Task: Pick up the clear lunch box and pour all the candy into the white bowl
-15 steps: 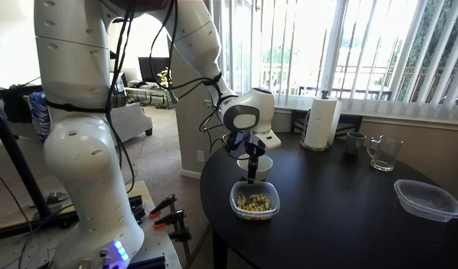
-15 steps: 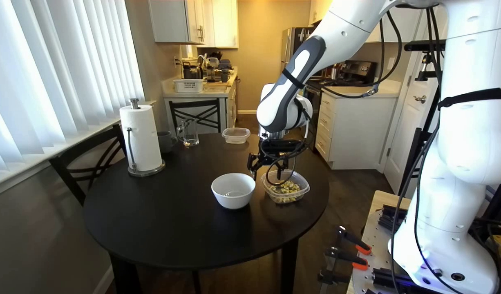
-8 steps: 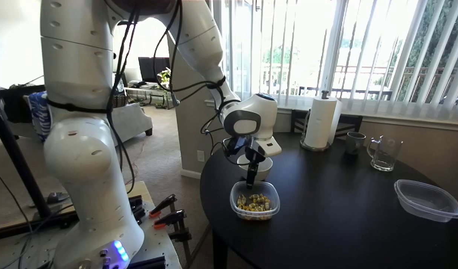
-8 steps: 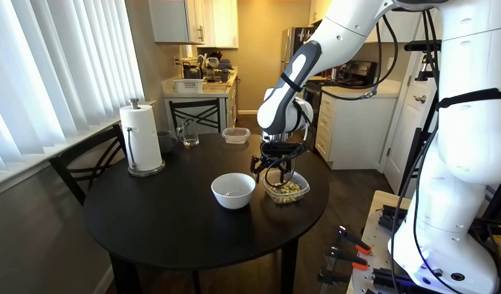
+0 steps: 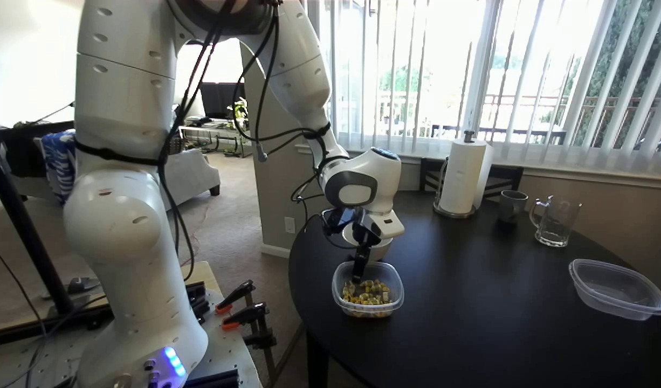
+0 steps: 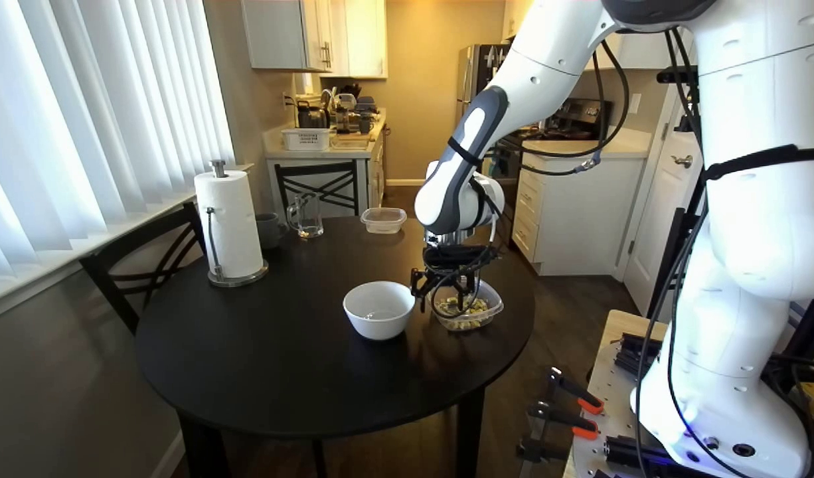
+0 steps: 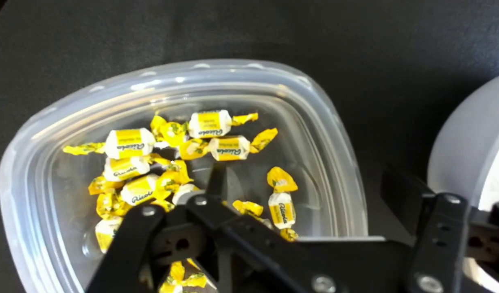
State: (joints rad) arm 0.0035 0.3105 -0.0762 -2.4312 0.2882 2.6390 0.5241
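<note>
The clear lunch box [image 5: 369,311] stands upright on the dark table in both exterior views [image 6: 497,309]. Yellow-wrapped candy [image 7: 137,189] lies inside it. The white bowl [image 6: 378,326] stands close beside the box; its side shows at the right edge of the wrist view [image 7: 453,150]. My gripper [image 7: 309,183] is open and low at the box, also seen in an exterior view [image 6: 441,307]. One finger [image 7: 217,179] is inside the box outline over the candy. The other finger [image 7: 400,191] is outside, between box and bowl. The box wall lies between them, with gaps on both sides.
A paper towel roll [image 5: 465,178], a grey mug [image 5: 512,205] and a glass mug [image 5: 557,223] stand on the window side of the table. A wider clear container [image 5: 616,302] stands farther along. The round table edge [image 6: 513,352] is near the lunch box.
My gripper has moved down, so that one finger now reaches lower into the lunch box. The box, candy and bowl have not moved. The gripper is starting to close.
</note>
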